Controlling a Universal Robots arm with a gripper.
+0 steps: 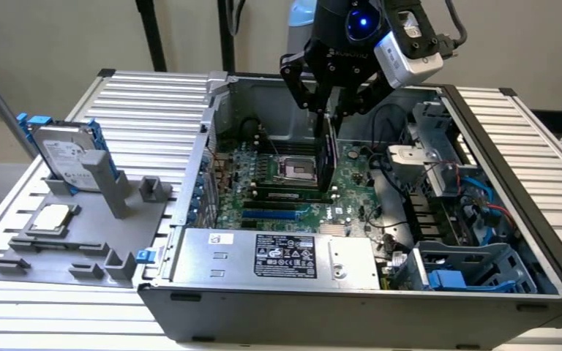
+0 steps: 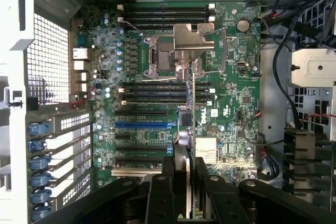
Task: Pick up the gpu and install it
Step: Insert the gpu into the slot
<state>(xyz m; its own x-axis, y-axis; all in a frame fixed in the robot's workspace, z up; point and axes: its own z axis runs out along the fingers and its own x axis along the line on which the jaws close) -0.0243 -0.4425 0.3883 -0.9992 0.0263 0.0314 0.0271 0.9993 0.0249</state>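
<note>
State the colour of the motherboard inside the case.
The motherboard is green; the wrist view shows it best.

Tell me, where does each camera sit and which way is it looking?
Exterior view: off the arm, raised, looking down slantwise into the open computer case; shows the arm's end and gripper.
Wrist view: on the wrist, looking along its own fingers onto the motherboard.
Both share the gripper, the motherboard and the gpu it holds edge-on.
</note>
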